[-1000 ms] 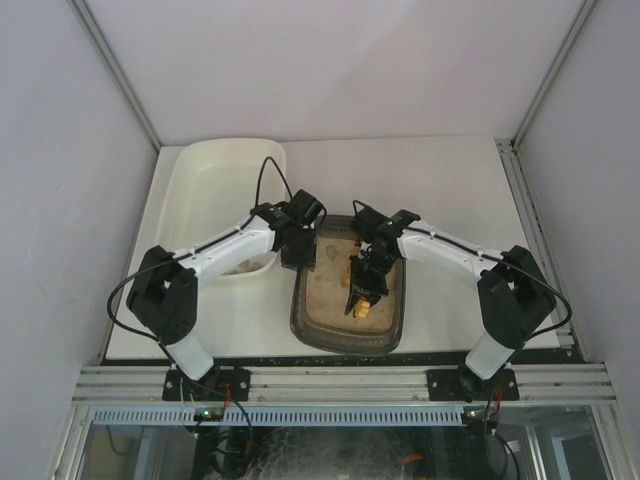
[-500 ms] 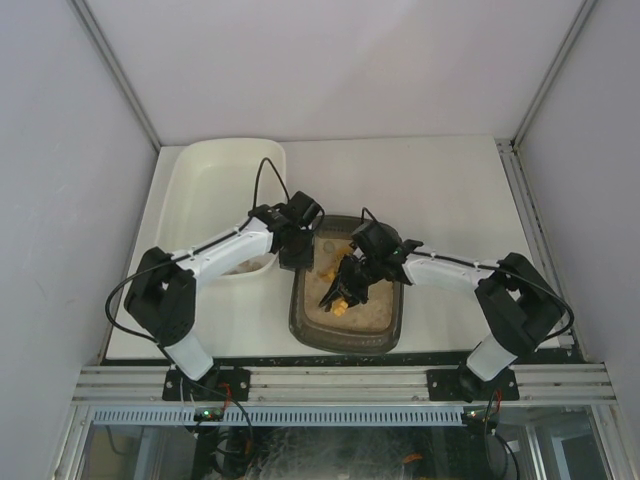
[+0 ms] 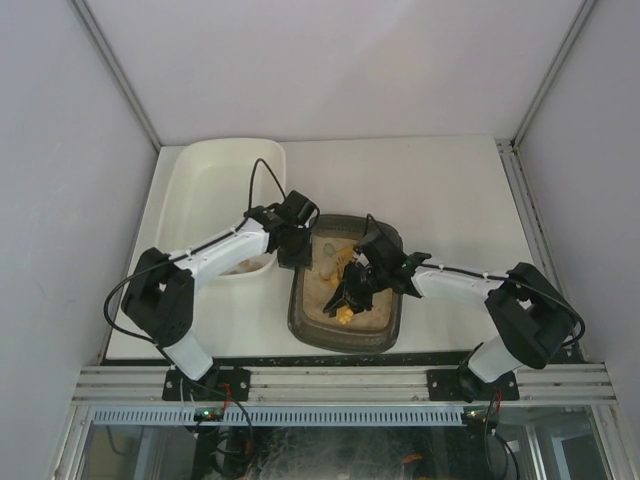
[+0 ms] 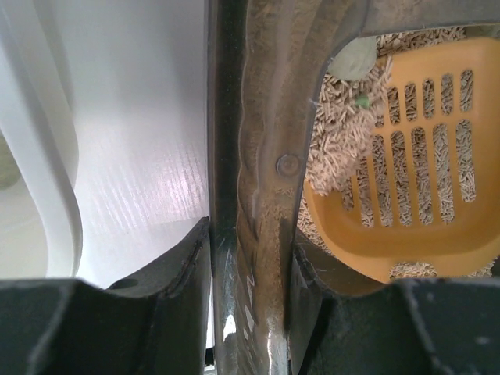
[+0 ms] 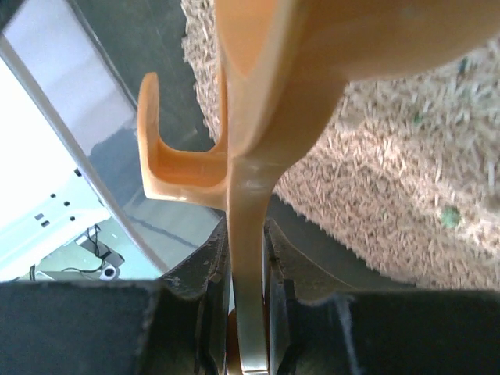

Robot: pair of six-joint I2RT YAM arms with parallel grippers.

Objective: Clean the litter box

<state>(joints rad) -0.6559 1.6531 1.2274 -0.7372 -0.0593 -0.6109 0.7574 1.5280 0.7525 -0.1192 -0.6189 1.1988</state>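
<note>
The right gripper (image 3: 352,292) now sits further toward frame left over the litter box (image 3: 345,343), clamped on the orange scoop (image 5: 250,117), while the left gripper (image 4: 248,234) pinches the box's upper-left wall between its fingers.

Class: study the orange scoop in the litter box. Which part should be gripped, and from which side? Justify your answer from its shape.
Grip the scoop by its thin flat handle, coming from the handle end, away from the slotted bowl, with pads on its two broad faces. The bowl is wide, curved and loaded with litter. The right tool is shut on the handle this way.
</note>
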